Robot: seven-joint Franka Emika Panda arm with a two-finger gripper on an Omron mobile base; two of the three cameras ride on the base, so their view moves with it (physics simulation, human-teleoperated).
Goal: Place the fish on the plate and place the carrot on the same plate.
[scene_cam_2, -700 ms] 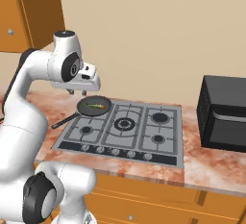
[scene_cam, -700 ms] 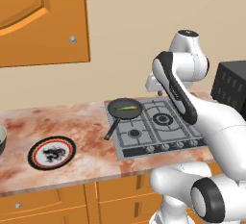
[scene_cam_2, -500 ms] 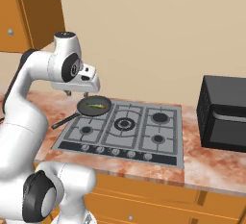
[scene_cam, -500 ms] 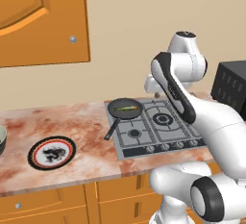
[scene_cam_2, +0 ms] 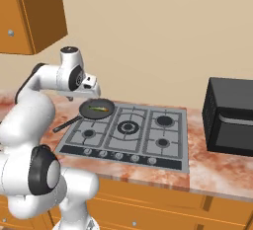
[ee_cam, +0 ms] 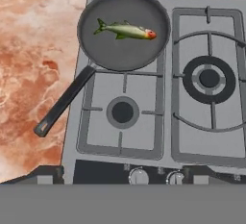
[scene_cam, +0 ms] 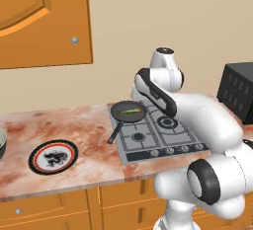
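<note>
The slender green-yellow fish (ee_cam: 124,29) lies in a black frying pan (ee_cam: 120,55) on the stove's rear-left burner, and shows too in the left base view (scene_cam: 129,111) and right base view (scene_cam_2: 100,108). An orange-red spot sits at the fish's right end; I cannot tell whether it is the carrot. The plate (scene_cam: 35,157), black-rimmed with a red ring, lies flat on the counter far left of the stove. My gripper (scene_cam_2: 90,86) hangs above the pan, pointing down, open and holding nothing.
The pan's handle (ee_cam: 65,103) juts out over the marble counter (scene_cam: 74,125). A grey-green bowl (scene_cam: 1,145) sits at the counter's left edge. A black oven box (scene_cam_2: 230,115) stands right of the stove (scene_cam_2: 133,135). Wooden cabinets hang above.
The arm has swung left and slightly down, bringing the hand closer over the pan. Pan, fish and plate have stayed put.
</note>
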